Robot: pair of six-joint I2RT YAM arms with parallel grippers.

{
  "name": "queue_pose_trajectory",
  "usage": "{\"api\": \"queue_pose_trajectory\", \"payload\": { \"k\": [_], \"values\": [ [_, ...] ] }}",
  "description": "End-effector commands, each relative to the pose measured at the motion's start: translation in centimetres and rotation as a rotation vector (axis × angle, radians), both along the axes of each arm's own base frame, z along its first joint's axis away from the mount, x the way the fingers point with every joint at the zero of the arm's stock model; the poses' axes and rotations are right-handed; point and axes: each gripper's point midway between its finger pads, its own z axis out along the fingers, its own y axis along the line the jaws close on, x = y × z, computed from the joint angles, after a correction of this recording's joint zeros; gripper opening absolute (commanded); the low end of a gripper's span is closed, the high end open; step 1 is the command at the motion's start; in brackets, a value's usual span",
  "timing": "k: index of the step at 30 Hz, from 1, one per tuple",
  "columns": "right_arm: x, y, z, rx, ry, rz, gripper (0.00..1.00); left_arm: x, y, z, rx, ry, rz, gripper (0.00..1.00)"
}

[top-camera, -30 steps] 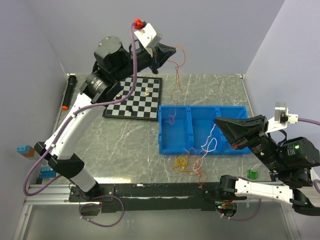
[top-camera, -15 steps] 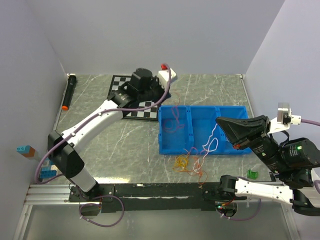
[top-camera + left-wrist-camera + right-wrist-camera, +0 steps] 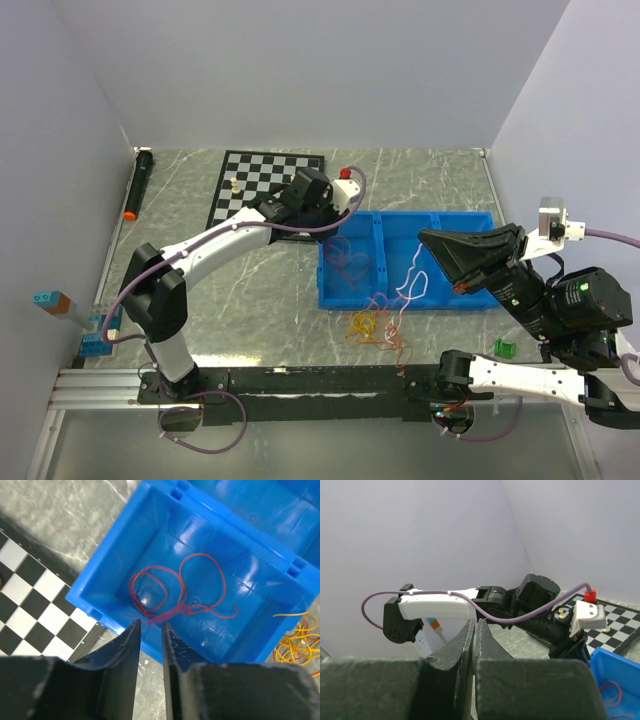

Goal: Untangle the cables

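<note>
A red cable (image 3: 182,607) lies coiled on the floor of the left compartment of the blue bin (image 3: 107,567), free of my left gripper (image 3: 149,627). That gripper hovers over the bin's far left corner, its jaws slightly apart with nothing between them. The red cable (image 3: 346,262) also shows from above. My right gripper (image 3: 424,241) is raised over the bin (image 3: 445,303), shut on a white cable (image 3: 412,285) that hangs down to a tangle of orange and yellow cables (image 3: 375,326) on the table in front of the bin. The right wrist view shows pressed-together jaws (image 3: 475,622).
A chessboard (image 3: 262,178) with a few pieces lies behind the left arm. A black marker (image 3: 137,185) rests along the left wall. Coloured blocks (image 3: 52,300) sit at the left edge. A small green object (image 3: 504,348) is near the right arm's base.
The left arm came down from high at the back to the bin's left compartment. Its jaws parted and the red cable now lies loose in the bin. The right gripper shifted slightly left.
</note>
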Motion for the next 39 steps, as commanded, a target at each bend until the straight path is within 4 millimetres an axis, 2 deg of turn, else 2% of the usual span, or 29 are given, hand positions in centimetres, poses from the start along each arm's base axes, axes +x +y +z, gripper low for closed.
{"api": "queue_pose_trajectory", "payload": {
  "k": [1, 4, 6, 9, 10, 12, 13, 15, 16, 18, 21, 27, 31, 37, 39],
  "values": [
    [-0.2, -0.4, 2.6, 0.047, -0.035, 0.004, 0.00, 0.3, -0.8, 1.6, -0.027, -0.035, -0.012, 0.33],
    [-0.2, -0.4, 3.1, 0.049, -0.037, 0.004, 0.00, 0.2, -1.1, 5.1, -0.087, -0.060, -0.047, 0.38],
    [-0.3, -0.5, 3.7, 0.054, -0.042, 0.004, 0.00, -1.9, -1.3, 8.1, -0.166, -0.056, -0.164, 0.41],
    [-0.4, -0.7, 4.8, 0.057, -0.061, 0.003, 0.00, -8.0, -1.2, 11.8, -0.274, -0.057, -0.447, 0.59],
    [-0.4, -0.5, 5.0, 0.054, -0.066, 0.004, 0.00, -10.7, -0.7, 12.8, -0.301, -0.054, -0.555, 0.65],
    [-0.3, -0.3, 5.4, 0.051, -0.073, 0.002, 0.00, -13.7, 0.0, 13.0, -0.307, 0.023, -0.687, 0.69],
    [-0.3, 0.0, 5.5, 0.045, -0.076, 0.004, 0.00, -14.8, 0.2, 13.3, -0.328, 0.051, -0.725, 0.83],
    [-0.1, 0.4, 5.5, 0.040, -0.078, 0.002, 0.00, -17.0, 0.5, 14.0, -0.382, 0.087, -0.798, 0.87],
    [0.0, 0.7, 5.6, 0.040, -0.080, 0.003, 0.00, -17.8, 0.5, 14.6, -0.406, 0.104, -0.826, 0.97],
    [0.3, 1.0, 5.6, 0.038, -0.078, -0.009, 0.00, -19.1, 0.3, 15.6, -0.440, 0.141, -0.869, 0.96],
    [0.6, 1.7, 5.7, 0.032, -0.075, -0.009, 0.00, -20.2, 0.1, 17.1, -0.498, 0.172, -0.906, 0.97],
    [1.1, 2.8, 6.5, 0.025, -0.077, -0.016, 0.00, -22.0, -1.5, 17.0, -0.536, 0.269, -0.937, 0.99],
    [1.5, 3.6, 6.8, 0.014, -0.084, -0.030, 0.00, -21.6, -2.9, 17.3, -0.550, 0.273, -0.896, 0.96],
    [2.0, 4.1, 7.4, 0.010, -0.097, -0.048, 0.00, -20.8, -4.1, 16.0, -0.529, 0.277, -0.840, 0.90],
    [2.1, 4.3, 7.5, 0.004, -0.099, -0.049, 0.00, -20.2, -4.7, 15.6, -0.523, 0.269, -0.815, 0.86]
  ]
}}
